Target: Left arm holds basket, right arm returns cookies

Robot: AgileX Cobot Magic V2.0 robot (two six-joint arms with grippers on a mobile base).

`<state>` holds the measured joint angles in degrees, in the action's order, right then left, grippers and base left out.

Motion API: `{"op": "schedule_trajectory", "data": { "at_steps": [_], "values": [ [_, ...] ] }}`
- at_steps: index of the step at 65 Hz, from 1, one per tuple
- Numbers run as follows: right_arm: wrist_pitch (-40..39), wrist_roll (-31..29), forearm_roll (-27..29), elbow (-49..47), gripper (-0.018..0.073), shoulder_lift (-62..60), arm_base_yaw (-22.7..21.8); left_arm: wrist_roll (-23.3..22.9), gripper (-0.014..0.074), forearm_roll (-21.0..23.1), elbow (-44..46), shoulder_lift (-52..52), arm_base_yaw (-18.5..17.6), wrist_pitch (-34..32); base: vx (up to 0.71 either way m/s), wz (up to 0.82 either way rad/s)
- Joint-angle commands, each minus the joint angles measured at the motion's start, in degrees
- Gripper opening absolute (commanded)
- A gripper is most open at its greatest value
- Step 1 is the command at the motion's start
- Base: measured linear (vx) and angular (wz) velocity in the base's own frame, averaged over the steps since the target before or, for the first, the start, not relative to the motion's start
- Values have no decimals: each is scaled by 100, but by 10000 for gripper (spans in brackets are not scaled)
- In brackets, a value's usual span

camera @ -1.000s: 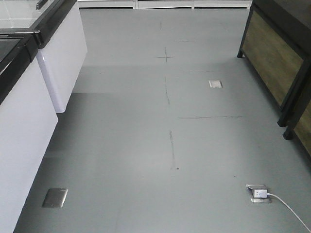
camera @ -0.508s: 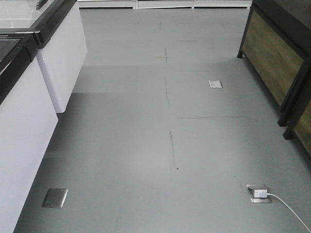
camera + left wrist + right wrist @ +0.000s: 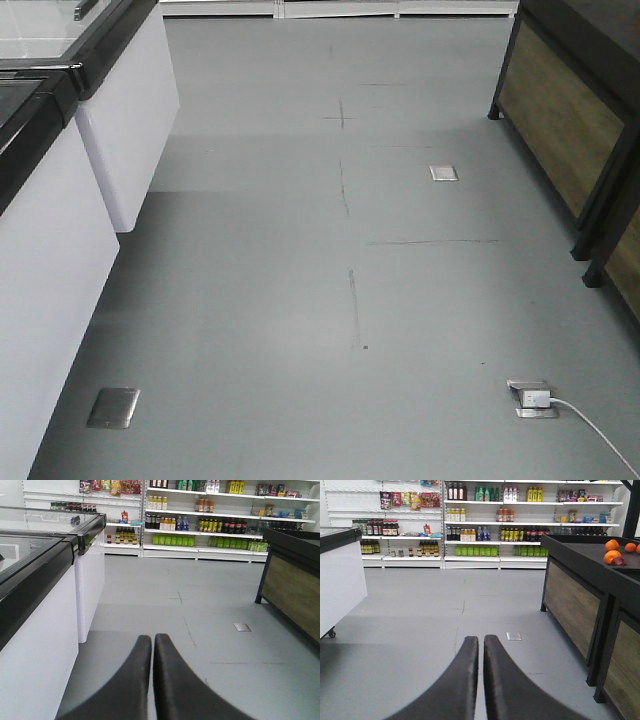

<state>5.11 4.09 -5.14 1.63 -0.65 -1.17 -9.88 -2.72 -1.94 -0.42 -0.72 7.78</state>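
As they face stocked shelves (image 3: 200, 525) across the grey floor (image 3: 200, 605), the left tool (image 3: 152, 639) and the right tool (image 3: 480, 640) are each pressed together, gripping nothing.

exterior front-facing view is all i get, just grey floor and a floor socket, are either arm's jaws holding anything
Observer: No. The left jaws are shut, fingers side by side, nothing between them.
Operator: and the right
Observer: Same there: right jaws shut and empty, fingers together.
Operator: basket or cookies anywhere
Observer: Neither shows in any view. The right wrist view does show oranges on a dark counter off to the right.
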Motion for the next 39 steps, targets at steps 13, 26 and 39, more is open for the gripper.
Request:
{"op": "schedule_trajectory", "data": {
  "at_steps": [13,26,39],
  "values": [
    [-435,-38,-59,102,-6,-69,0,-44,-6,38,240,-100,-34,-685,0,0],
    [-435,-38,-59,102,-6,-69,0,-16,-6,27,603,-100,-34,-869,0,0],
    [-435,-38,-59,102,-6,-69,0,61,-6,-29,1233,30,-34,-778,0,0]
  ]
}}
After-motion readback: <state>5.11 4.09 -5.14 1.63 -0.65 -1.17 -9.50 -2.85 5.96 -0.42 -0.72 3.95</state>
